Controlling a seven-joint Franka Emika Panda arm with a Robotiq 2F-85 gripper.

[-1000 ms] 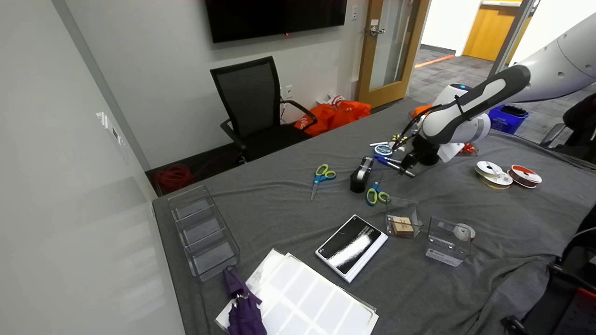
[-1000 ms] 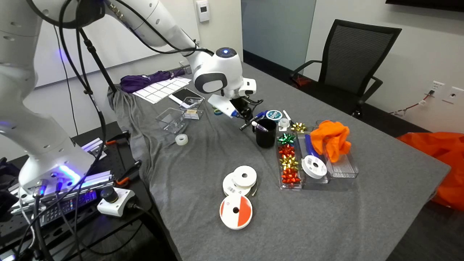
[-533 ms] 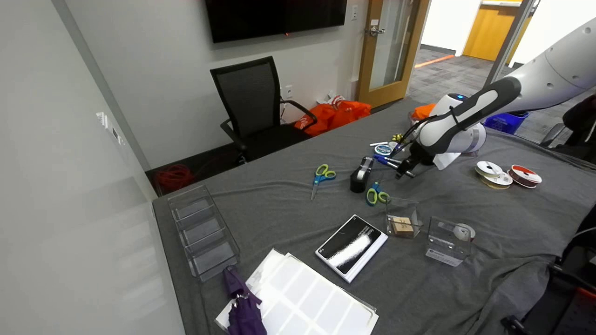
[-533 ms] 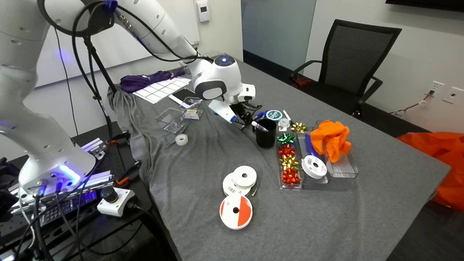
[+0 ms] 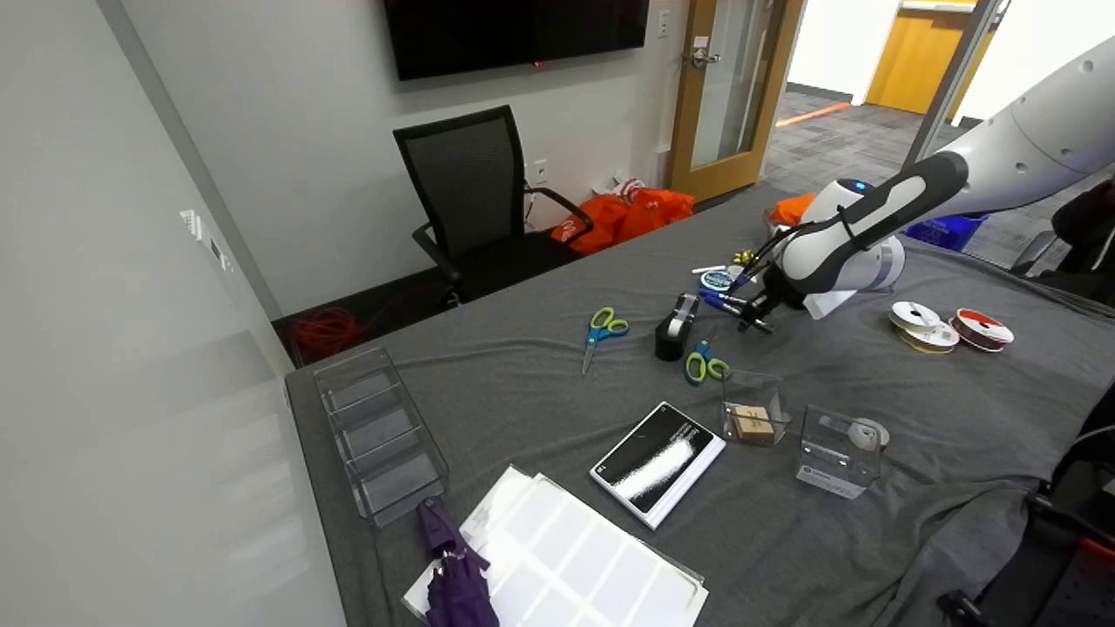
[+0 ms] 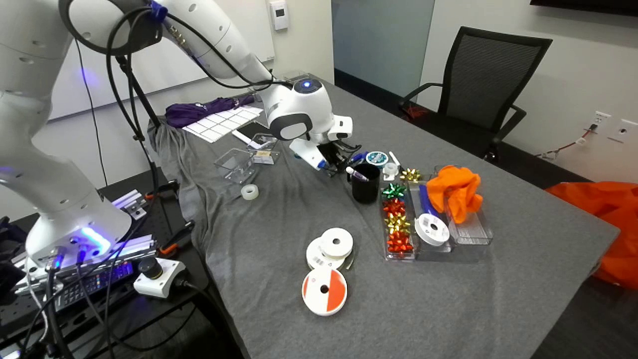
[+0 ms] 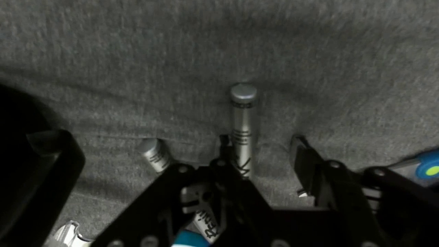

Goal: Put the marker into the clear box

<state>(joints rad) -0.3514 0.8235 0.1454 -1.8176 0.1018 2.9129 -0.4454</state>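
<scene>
One sec. ago vs. now, in an exterior view: the arm (image 5: 984, 165) is sitting lower, w/ its gripper (image 5: 756, 319) reaching nearer the wrinkled gray cloth (image 5: 523, 383). Left of the gripper, a blk tape dispenser (image 5: 677, 327) is standing; camera-side of the gripper, a hard clear box (image 5: 754, 387) is holding a tan block (image 5: 753, 423).

In an exterior view, the arm is likewise sitting lower than 1 s ago; a blk cylindrical mug (image 6: 365, 186) is staying put just right of the gripper. Shiny foil bows (image 6: 397, 224) are lying in a row farther right.

Wrist view: fingers (image 7: 305, 164) are standing spread, w/ the marker (image 7: 241, 125) lying on the cloth btwn them, just beside the one at left; contact, can't tell. Its smooth silvery barrel is showing blk lettering. Long axis is running nearly straight up the view, flat gray end pointing away from the gripper. A similar 2nd marker (image 7: 156, 156) is lying left of the gripper, slanting.
</scene>
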